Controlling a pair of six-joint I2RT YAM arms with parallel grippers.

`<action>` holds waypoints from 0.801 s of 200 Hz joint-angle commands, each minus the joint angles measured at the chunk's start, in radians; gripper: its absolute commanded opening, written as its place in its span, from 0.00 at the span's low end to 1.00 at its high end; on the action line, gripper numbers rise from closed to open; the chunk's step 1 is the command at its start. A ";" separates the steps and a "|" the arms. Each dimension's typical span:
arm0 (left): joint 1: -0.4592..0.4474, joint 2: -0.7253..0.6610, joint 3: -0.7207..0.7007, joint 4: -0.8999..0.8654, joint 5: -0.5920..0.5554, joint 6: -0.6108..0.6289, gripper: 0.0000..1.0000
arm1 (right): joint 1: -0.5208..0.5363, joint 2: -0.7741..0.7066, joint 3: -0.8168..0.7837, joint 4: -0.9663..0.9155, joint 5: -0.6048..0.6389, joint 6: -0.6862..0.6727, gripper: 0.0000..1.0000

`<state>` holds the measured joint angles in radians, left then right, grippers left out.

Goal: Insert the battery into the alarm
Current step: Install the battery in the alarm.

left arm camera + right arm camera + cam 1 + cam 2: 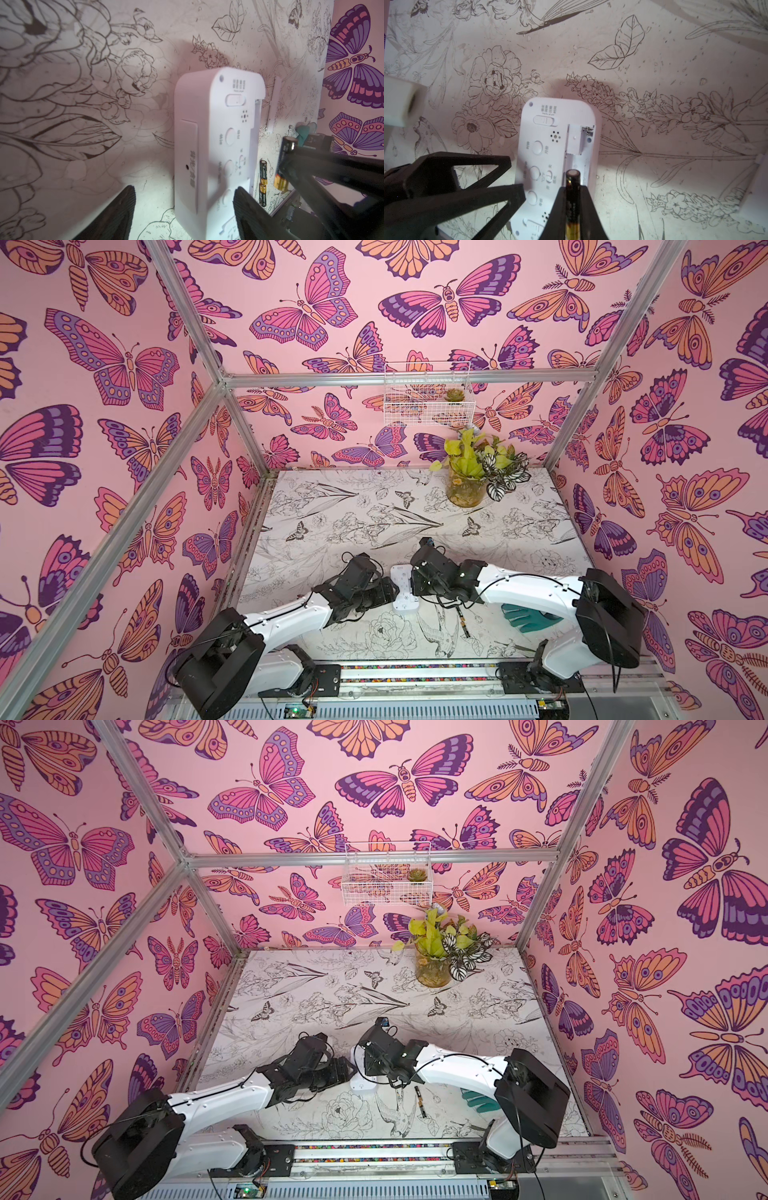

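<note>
Battery (572, 179) pinched in right jaws above face-down alarm's (544, 145) open compartment (579, 160). Left jaws spread beside its left edge.

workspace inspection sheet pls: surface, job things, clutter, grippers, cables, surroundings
surface: table printed with flower line drawings, dirt specks.
job's things: alarm lies face down, battery slot open, empty where visible; battery held over the slot; two spare batteries end to end beside the alarm.
clutter: teal glove on the table near its front edge.
grippers: right gripper shut on the battery; left gripper open at the alarm's side, contact unclear.
cables: black cables run along both arms, none across the alarm.
surroundings: plant in a jar at the back, wire basket on the butterfly wall.
</note>
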<state>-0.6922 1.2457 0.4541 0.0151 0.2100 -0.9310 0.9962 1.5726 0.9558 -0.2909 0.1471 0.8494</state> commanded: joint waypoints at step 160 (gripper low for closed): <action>0.003 0.011 -0.003 0.006 -0.002 0.019 0.77 | -0.005 0.122 0.081 -0.078 0.032 0.074 0.10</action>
<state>-0.6922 1.2583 0.4545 0.0223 0.2104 -0.9241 0.9962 1.6608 1.0058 -0.3283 0.1715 0.9047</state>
